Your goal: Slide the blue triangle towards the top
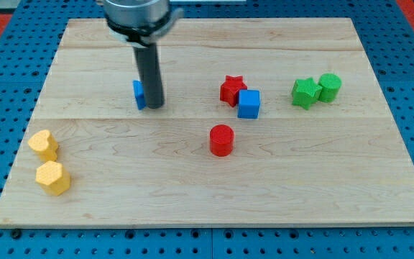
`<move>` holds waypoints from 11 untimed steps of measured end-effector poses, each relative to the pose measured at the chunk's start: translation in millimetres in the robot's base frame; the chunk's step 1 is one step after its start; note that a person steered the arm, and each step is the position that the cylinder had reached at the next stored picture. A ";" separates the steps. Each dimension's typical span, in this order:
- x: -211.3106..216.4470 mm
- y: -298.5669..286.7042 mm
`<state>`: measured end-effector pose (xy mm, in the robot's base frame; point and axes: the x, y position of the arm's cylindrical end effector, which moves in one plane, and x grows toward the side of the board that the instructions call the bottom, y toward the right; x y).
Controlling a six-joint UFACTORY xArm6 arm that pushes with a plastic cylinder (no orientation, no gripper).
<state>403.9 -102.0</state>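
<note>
Camera view: the blue triangle (138, 94) sits left of centre on the counter (207, 194), mostly hidden behind my rod, so its pointing direction and long axis cannot be told. My tip (154, 106) touches its right side (there are no fingers, nothing is held). A red star (231, 89) touches a blue cube (249, 103) further right.

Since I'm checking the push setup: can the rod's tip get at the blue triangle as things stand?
Probably yes. My tip already stands right beside the blue triangle, on its right in the view and hiding most of it. No other block is near; the red star and the blue cube sit well off to the right.
</note>
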 end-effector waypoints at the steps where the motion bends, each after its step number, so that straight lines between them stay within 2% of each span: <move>1: 5.0 -42.6; 2: -16.8 -85.9; 3: -52.5 -54.2; 5: 32.1 -44.2; 6: 9.5 -12.8; 7: -45.8 -14.3; 8: -79.1 -0.6; 10: -117.4 -50.0; 11: -152.3 -19.4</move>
